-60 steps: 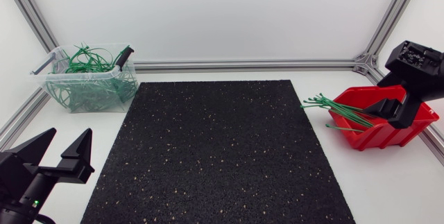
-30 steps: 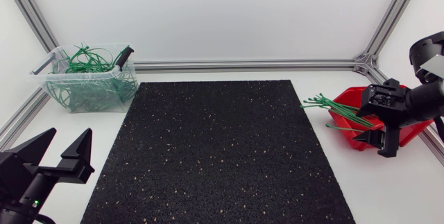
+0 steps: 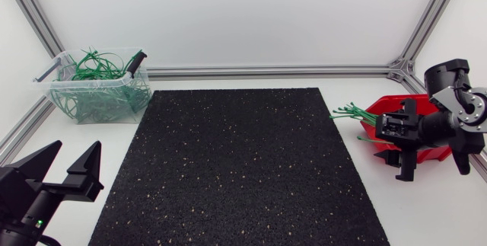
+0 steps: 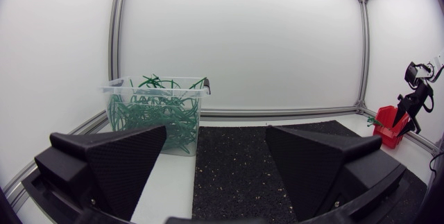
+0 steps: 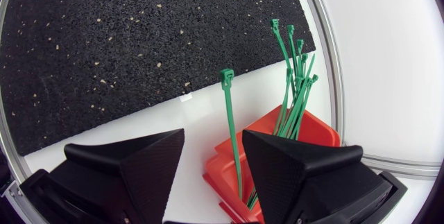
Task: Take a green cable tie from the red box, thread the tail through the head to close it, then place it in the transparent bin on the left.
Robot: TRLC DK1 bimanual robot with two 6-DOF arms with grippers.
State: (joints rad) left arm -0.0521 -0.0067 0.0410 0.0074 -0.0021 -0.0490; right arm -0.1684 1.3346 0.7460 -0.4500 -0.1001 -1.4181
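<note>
1. Well, the right hand (image 3: 432, 162) hangs over the red box (image 3: 378, 111) at the right edge of the bench (image 3: 426, 208). Its fingers are about half open and pinch nothing.
2. Seen from the right wrist, the right hand (image 5: 213, 135) has one green tie (image 5: 229, 123) in the gap between its fingers. As far as I can tell the tie touches neither finger. Its head points out ahead of the hand, over the white bench toward the mat (image 5: 125, 37), and its tail runs down into the box (image 5: 305, 123).
3. A bundle (image 5: 295, 85) of more green ties leans over the box's rim just beside that single tie. In the head view the bundle (image 3: 350, 112) fans out over the bench, and its heads stop just short of the mat (image 3: 236, 162).
4. The left hand (image 3: 76, 148) is held above the near left corner of the bench, beside the mat. Its fingers are spread and hold nothing, and the left wrist view shows the same wide gap (image 4: 216, 130).
5. The clear bin (image 3: 53, 78) stands at the far left corner, off the mat. It is filled with a tangle of green loops (image 3: 95, 67), and a few rise above its rim.
6. From the left wrist, the bin (image 4: 156, 85) is ahead of the hand, more toward its left finger. The box (image 4: 386, 121) shows small and far off across the mat — well apart from the bin.
</note>
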